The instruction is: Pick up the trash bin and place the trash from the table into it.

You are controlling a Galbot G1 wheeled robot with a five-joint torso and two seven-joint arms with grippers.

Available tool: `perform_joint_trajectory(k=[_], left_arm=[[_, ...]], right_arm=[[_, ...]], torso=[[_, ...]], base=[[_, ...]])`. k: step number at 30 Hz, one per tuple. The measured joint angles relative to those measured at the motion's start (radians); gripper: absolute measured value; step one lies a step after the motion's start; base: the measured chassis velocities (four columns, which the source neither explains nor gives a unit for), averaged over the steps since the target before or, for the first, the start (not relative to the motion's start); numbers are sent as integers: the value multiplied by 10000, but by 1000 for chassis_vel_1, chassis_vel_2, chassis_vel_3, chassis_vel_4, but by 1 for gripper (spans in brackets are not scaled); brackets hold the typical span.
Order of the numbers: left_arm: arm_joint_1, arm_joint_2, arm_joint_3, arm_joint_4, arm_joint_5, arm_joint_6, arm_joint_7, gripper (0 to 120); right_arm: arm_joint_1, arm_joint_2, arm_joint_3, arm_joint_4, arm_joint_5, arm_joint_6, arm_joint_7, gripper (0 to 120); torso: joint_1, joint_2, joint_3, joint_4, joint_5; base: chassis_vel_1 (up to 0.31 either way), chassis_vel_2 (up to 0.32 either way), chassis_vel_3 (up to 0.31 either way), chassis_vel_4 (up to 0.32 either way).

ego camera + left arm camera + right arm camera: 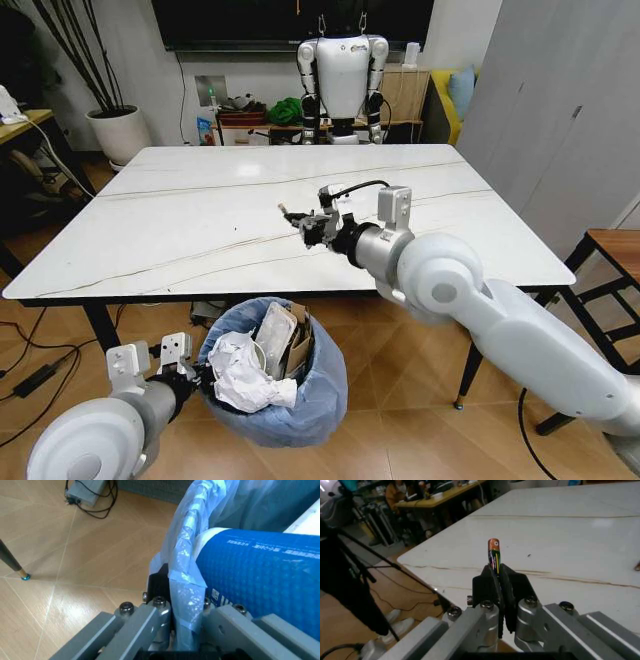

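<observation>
Trash bin (300, 400) first: it sits low in front of the marble surface (200, 220), below its near black edge, lined with a crinkly light-blue bag and already loaded with crumpled white paper (245, 375), torn brown cardboard (298, 345) and a clear plastic piece (275, 335). I see my left end effector (190, 372) at the bin's near left rim. From the left wrist camera, its pads are clenched on the bag-covered rim (186, 603), one pad outside and one inside, with the blue-and-white paper cup (260, 581) lying just inside the bin against the inner finger. Wooden floor (60, 555) shows beyond, with a cable and a small grey box on it.

My right arm reaches out over the middle of the surface, and the right end effector (300, 222) hovers above the marble, apart from it. In the right wrist camera its black pads (487, 588) are pressed together on a small cylindrical battery (493, 553), orange-red at the tip with yellow and green stripes, which stands upright and sticks out past the fingertips. Beneath the battery the white top with its thin dark veins runs toward the surface's edge.

Past the far side of the surface a white humanoid robot (343, 75) hangs against the wall, and a potted plant (118, 130) stands at the far left.
</observation>
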Motion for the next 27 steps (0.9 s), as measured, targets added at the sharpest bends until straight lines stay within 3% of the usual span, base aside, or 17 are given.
perform_joint_trajectory(k=[8,21,24,27], left_arm=[[-60,-1,136,75,26,0,0,0],[-95,-51,104,109,43,0,-6,0],[-87,-68,125,85,42,0,-7,0],[-95,-58,129,79,41,0,-7,0]], right_arm=[[-378,-374,-733,837,-129,-38,-616,0],[-414,-422,-1662,981,-665,-182,-639,3],[-503,-514,-1702,938,-1052,-211,-807,20],[-532,-543,-1702,924,-1115,-215,-818,29]], torso=[[0,0,0,0,1],[0,0,1,0,1],[0,0,1,0,1],[0,0,1,0,1]], base=[[0,0,0,0],[0,0,0,0],[0,0,0,0],[0,0,0,0]])
